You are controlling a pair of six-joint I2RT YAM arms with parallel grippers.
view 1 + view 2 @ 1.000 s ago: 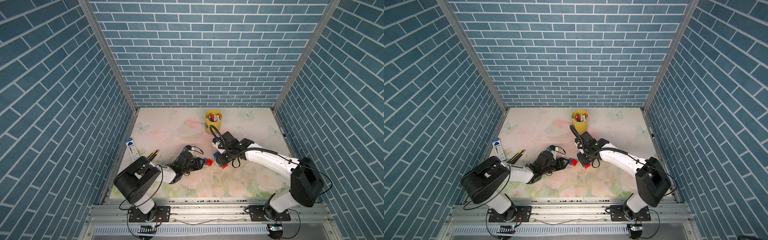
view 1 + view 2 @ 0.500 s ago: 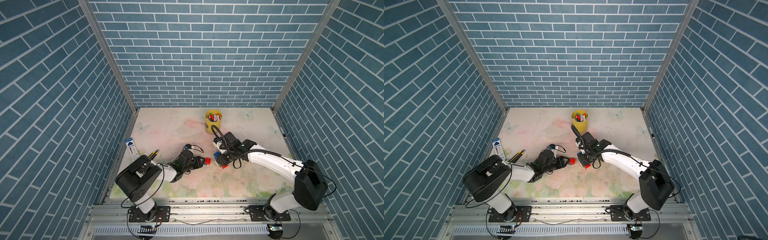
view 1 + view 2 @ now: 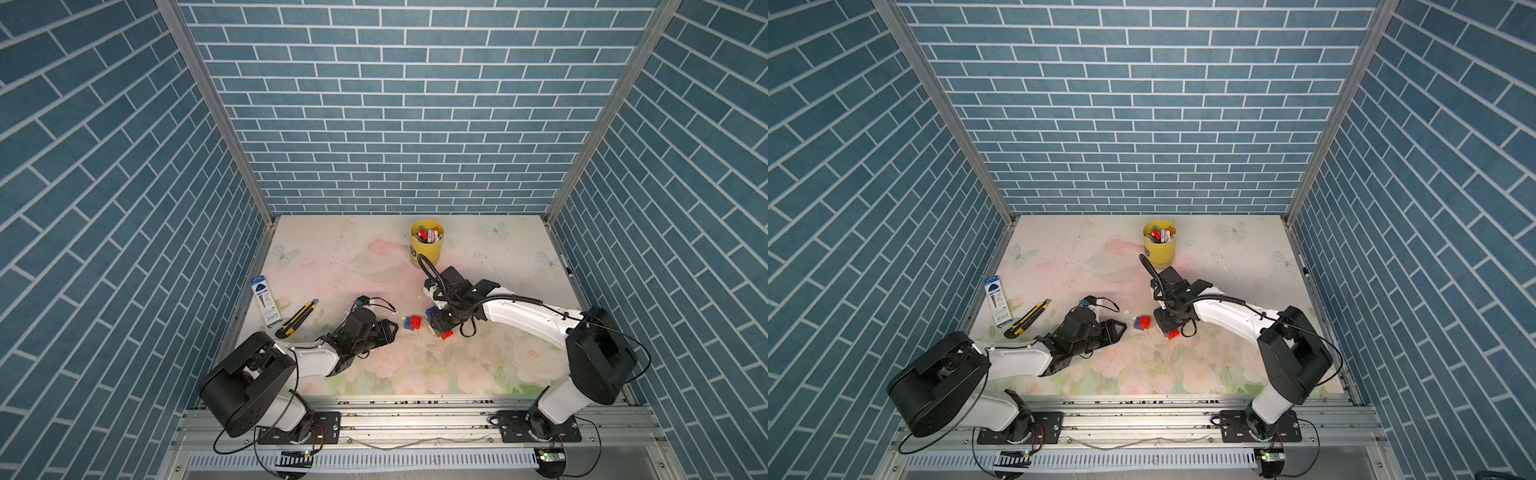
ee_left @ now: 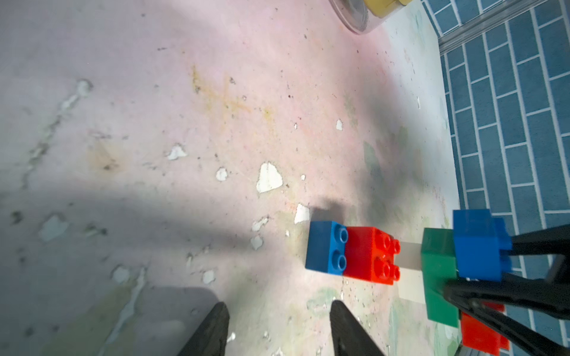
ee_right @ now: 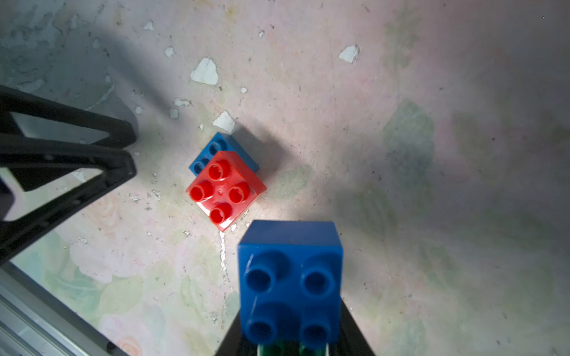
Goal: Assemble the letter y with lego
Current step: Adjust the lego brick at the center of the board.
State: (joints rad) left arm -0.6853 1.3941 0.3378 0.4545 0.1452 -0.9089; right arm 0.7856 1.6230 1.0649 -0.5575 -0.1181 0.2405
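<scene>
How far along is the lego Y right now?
Done: a red-on-blue pair lies joined on the table. In hand: the right hand grips a blue, green, white and red cluster. Left: joining the pair to that cluster; the left hand is open and empty.

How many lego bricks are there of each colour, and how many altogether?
Blue bricks: 2
Red bricks: 2
Green brick: 1
White brick: 1
Total: 6
</scene>
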